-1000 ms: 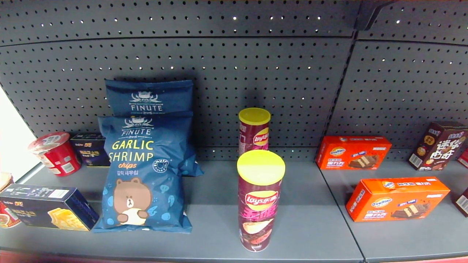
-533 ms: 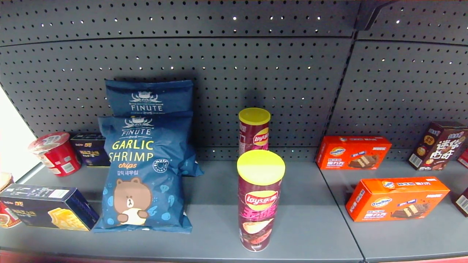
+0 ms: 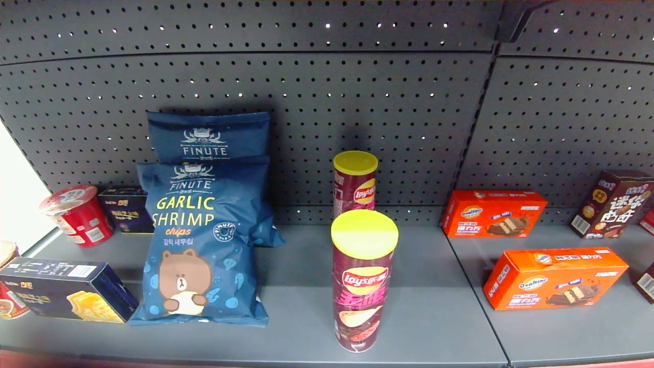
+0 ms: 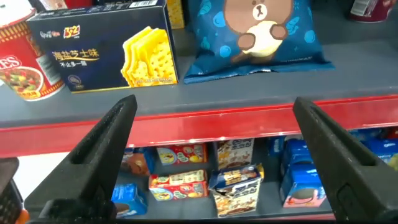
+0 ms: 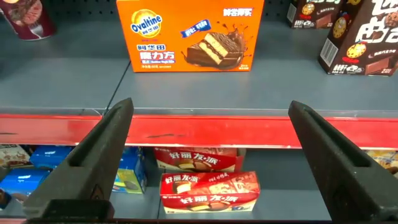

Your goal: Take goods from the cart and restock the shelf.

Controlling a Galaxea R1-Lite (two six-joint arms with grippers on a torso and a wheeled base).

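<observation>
Both empty: left gripper [image 4: 214,106] and right gripper [image 5: 211,107] gape wide before the shelf [image 3: 434,306].
Bags [image 3: 202,240], cans [image 3: 364,286] and boxes [image 3: 554,278] stand on it; gaps remain, so restocking is probably unfinished.

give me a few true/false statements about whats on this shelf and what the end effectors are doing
1. The front chip can and the rear chip can, both yellow-lidded, stand upright one behind the other. True.
2. The left end effector is shut on the garlic shrimp chips bag. False: it is open and empty; the bag rests on the shelf.
3. The near orange box and the far orange box lie to the right of the cans. True.
4. The red cup sits between the orange boxes. False: it is at the shelf's left end, beside a dark blue box.
5. The right end effector is open and holds nothing. True.
</observation>
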